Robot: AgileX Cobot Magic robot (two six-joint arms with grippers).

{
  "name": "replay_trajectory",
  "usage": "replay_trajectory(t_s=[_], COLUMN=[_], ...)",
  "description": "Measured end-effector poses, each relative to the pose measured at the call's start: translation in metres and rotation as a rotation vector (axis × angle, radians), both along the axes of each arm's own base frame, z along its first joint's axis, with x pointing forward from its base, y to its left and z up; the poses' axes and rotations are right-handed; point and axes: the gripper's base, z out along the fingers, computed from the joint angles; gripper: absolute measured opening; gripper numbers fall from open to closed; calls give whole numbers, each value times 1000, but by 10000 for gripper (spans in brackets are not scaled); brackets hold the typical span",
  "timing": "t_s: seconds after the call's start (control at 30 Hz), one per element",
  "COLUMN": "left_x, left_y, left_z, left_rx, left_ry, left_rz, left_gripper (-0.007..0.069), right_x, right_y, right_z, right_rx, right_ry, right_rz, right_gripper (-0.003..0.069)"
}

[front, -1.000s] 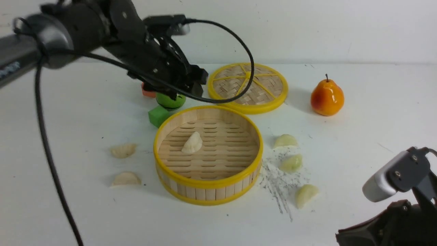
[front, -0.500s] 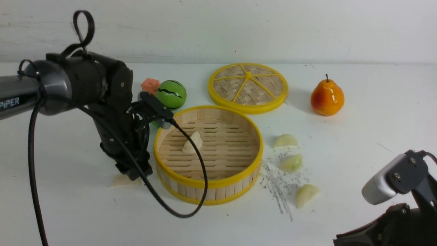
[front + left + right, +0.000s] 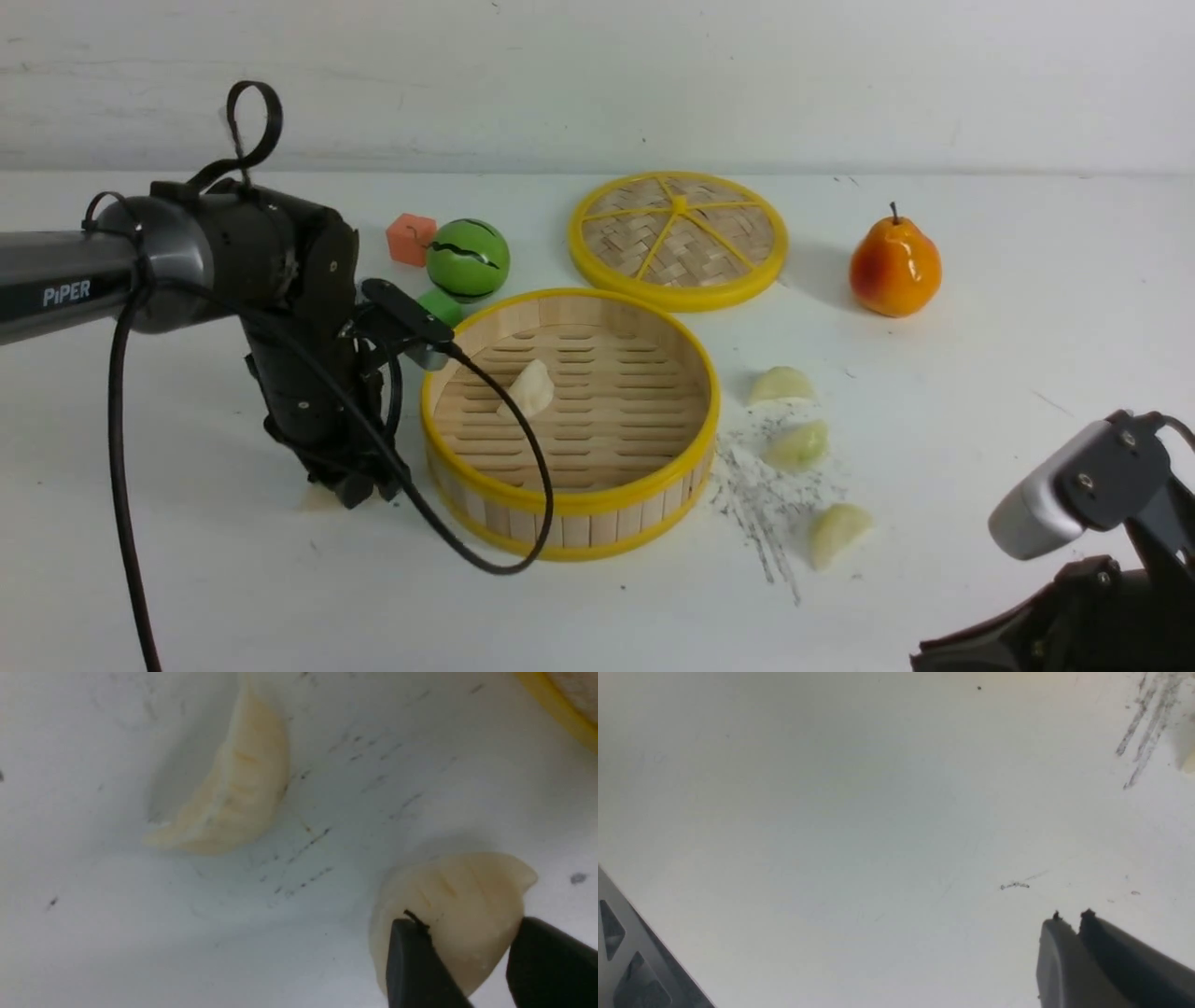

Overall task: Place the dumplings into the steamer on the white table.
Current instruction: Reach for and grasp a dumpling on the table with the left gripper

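1. Grip on the cream-white pleated dumpling (image 3: 458,886) is the first worry. The left tool (image 3: 467,924) is down at the white worktop (image 3: 1027,373), just left of the round bamboo steamer with yellow rims (image 3: 569,537). It is half closed, with its black fingers (image 3: 416,961) on either side of the dumpling. I cannot tell whether they pinch it yet. They seem to take it near one end, so the slick crescent may squirt out or twist on the lift.
2. A second cream crescent dumpling (image 3: 233,779) lies near on the worktop, and a sideways slip of the arm could knock it away.
3. The black cable (image 3: 523,523) loops across the steamer's front. It may snag the rim and drag the basket, or sweep the cream dumpling inside (image 3: 527,389).
4. Three pale dumplings (image 3: 798,444) lie on the worktop right of the steamer, by the grey scratch marks (image 3: 761,513). A shoved basket would scatter them.
5. The right tool (image 3: 1071,915) hangs closed and empty over bare worktop, well apart, so it poses little risk.
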Motion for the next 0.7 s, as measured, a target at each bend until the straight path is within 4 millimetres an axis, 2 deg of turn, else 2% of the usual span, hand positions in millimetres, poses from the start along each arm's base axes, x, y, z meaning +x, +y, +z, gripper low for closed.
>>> replay_trajectory(t_s=[0.13,0.17,0.23,0.33,0.47,0.7], left_x=[1,2,3,8,12,9], left_y=[1,2,3,3,2,3], left_z=[1,3,6,16,25,27], left_rx=[-14,-20,-30,-66,-94,-85], left_ry=[-12,-16,-14,-41,-68,-53], left_rz=[126,185,269,399,469,486], left_gripper=[254,240,165,165,165,165], right_x=[0,0,0,0,1,1], right_y=[0,0,0,0,0,0], right_z=[0,0,0,0,0,0], right_rx=[0,0,0,0,0,0], right_ry=[0,0,0,-2,-7,-7], right_rz=[0,0,0,-1,-6,-6], right_gripper=[58,59,60,62,62,65])
